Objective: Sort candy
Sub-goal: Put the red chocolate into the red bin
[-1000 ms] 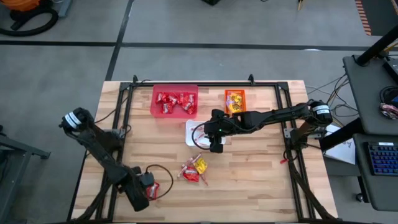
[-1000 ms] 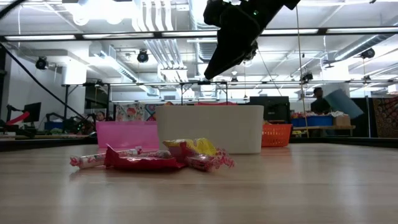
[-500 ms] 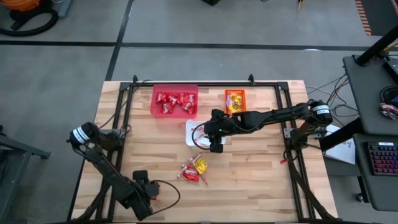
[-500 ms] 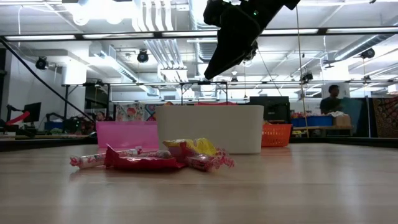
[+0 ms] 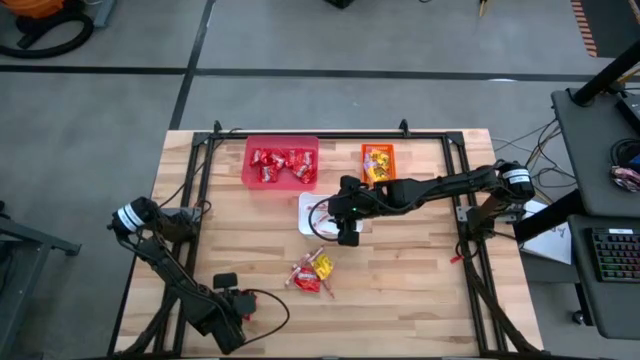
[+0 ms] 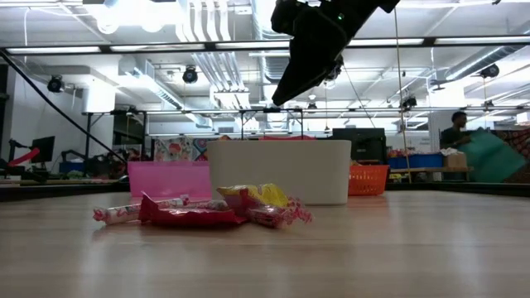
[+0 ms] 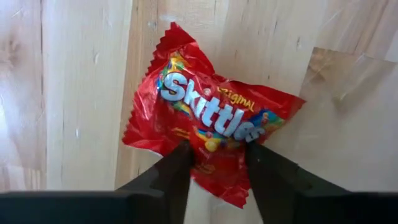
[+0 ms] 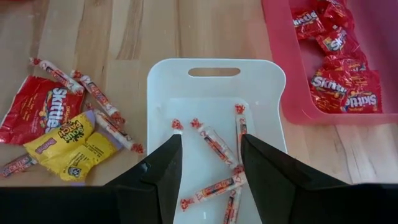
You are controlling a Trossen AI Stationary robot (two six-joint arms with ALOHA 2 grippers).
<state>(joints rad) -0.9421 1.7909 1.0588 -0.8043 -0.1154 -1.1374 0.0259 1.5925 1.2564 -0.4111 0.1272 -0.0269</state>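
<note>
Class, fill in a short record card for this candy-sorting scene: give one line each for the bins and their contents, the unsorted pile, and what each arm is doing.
Pink-red bin: shiny red packets
Orange bin: yellow-orange packets inside
White bin: thin red-and-white sticks
Unsorted pile: red packet, yellow packets and sticks, on the table in front of the white bin
Left gripper: at the table's front left, jaws either side of a red Skittles packet
Right gripper: above the white bin, jaws open, holding nothing

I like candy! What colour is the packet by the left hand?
Shiny red, with white lettering: the packet, best seen in the left wrist view.
</note>
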